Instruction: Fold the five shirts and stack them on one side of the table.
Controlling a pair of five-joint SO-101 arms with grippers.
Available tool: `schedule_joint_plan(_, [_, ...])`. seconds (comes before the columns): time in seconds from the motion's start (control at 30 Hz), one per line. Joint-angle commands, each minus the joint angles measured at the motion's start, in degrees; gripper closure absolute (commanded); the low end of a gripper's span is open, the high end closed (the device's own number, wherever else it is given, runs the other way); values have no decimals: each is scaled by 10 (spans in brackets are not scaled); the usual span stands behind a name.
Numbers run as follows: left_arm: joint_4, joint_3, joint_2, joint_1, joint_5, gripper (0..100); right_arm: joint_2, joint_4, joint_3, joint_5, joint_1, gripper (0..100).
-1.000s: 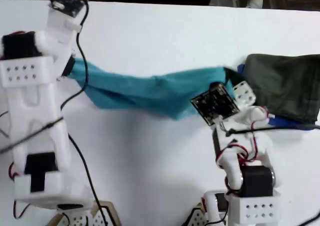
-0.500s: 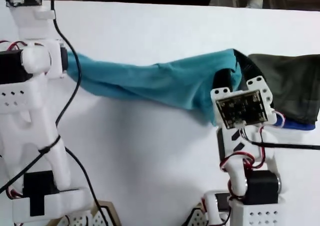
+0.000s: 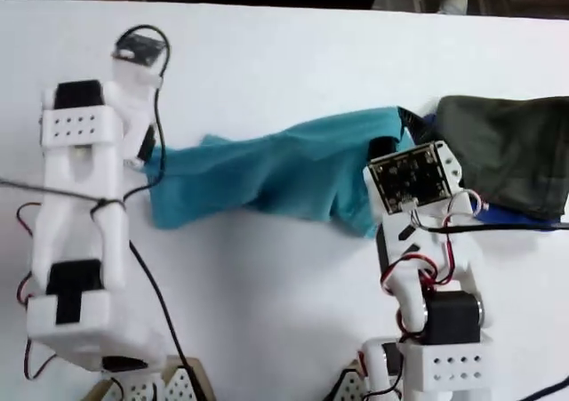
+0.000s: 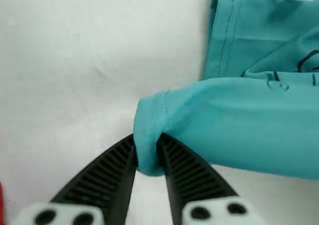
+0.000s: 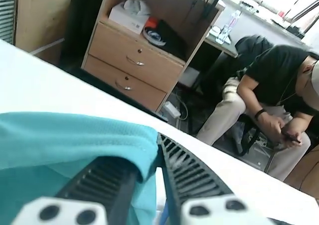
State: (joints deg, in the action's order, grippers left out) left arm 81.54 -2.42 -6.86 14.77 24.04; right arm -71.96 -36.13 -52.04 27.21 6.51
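A teal shirt is stretched across the middle of the white table, bunched lengthwise between both arms. My left gripper is shut on a folded corner of the teal shirt at its left end, low over the table. My right gripper is shut on the shirt's other edge, lifted off the table and tilted up toward the room. In the high view the right arm's wrist hides that pinch. A folded dark olive shirt lies at the right edge on top of something blue.
The left arm's white body stands along the table's left side and the right arm's base at the front. Black cables trail near the front left. Bare white table runs along the far side and front centre.
The left arm has swung right and toward the front, carrying its end of the teal shirt; the cloth has slackened and shortened. The right gripper keeps its hold, shifted slightly.
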Motion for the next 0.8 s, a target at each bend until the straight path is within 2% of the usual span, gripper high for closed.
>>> schedule_joint_plan(0.0, [-49, 0, -40, -4, 77, 808, -7, 11, -5, -4, -2, 978])
schedule_joint_plan(0.07, [-67, 0, -62, -2, 110, 750, -7, 11, -20, -4, -2, 978])
schedule_joint_plan(0.17, [-69, -13, -76, -1, 133, 758, -7, 12, -53, -4, -3, 978])
schedule_joint_plan(0.33, [5, -109, -81, -4, 140, 759, -7, 18, -113, -4, -8, 978])
schedule_joint_plan(0.6, [21, -102, -92, -41, 301, 763, -7, 68, -140, -4, -24, 978])
schedule_joint_plan(0.77, [5, -106, -151, -69, 306, 784, -7, 68, -140, -4, -27, 978])
